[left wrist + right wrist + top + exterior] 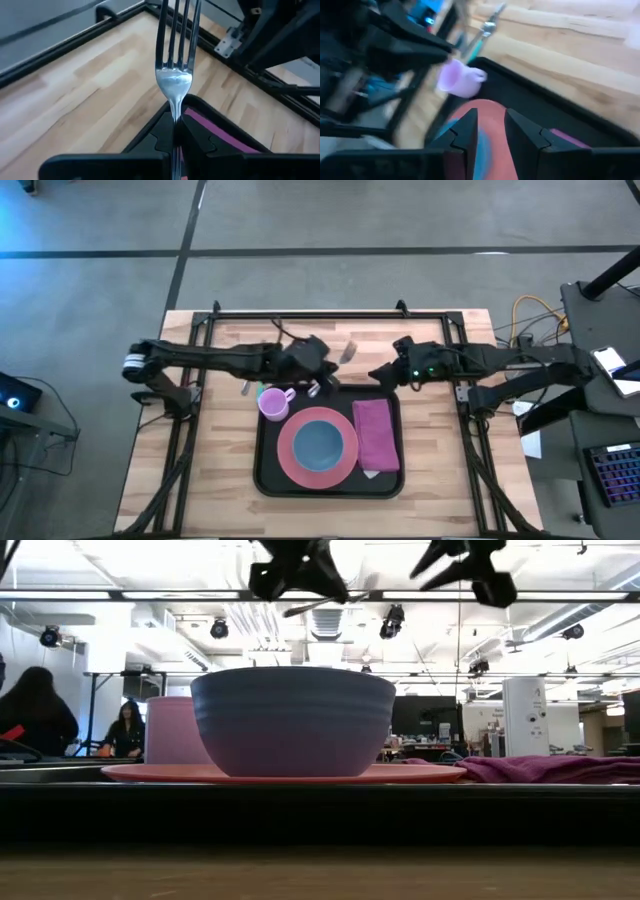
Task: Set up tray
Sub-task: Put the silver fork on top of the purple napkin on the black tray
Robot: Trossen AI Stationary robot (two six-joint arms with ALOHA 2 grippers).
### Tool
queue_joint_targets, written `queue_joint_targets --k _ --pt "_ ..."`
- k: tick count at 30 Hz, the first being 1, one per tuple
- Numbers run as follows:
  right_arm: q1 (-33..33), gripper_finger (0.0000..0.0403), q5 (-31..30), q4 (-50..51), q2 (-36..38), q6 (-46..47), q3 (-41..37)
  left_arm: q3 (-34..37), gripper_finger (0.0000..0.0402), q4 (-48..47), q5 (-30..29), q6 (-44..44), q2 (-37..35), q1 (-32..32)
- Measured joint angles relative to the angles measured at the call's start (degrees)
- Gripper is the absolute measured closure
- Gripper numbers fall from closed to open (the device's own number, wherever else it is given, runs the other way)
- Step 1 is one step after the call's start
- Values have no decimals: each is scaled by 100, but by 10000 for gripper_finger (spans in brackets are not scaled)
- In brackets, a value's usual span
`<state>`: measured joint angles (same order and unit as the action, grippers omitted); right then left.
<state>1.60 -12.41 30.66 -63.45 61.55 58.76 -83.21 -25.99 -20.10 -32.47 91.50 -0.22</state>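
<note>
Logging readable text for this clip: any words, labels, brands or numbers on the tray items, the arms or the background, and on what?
None can be read.
Tray, pink plate, bowl, mug, purple cloth: plain, no print visible.
Fork in the left tool: no stamp visible.
Right tool: no marking visible.
White machine in the room behind: small dark marks, too small to read.

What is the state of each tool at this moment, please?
Left tool: closed on the fork, held above the tray's far edge.
Right tool: open, holding nothing, above the tray.
</note>
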Motion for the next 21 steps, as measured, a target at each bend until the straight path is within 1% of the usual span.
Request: queue_joint_targets --k 1,3,6,10,13,15,17,21 --pt "43 310 -44 -24 49 102 0 -142 401 20 -19 120 130 -29" --pt "155 300 -325 -15 105 312 0 -422 401 93 -162 385 340 -75" --pt "293 277 -959 -5 134 573 -9 -800 400 61 -435 686 641 -150" --pt "459 243 -1741 -120 134 775 -14 -1125 400 74 -465 819 861 -201" --pt "488 222 -1863 -345 103 766 -11 -1240 400 79 -469 821 940 -202" --pt "486 213 -1869 -314 69 817 -17 -1241 400 76 -465 821 946 -202" --pt "480 209 -1934 -324 14 856 -23 -1230 400 221 -441 824 946 -202" --pt "477 212 -1975 -477 -51 849 -28 -1208 400 224 -409 821 946 -200"
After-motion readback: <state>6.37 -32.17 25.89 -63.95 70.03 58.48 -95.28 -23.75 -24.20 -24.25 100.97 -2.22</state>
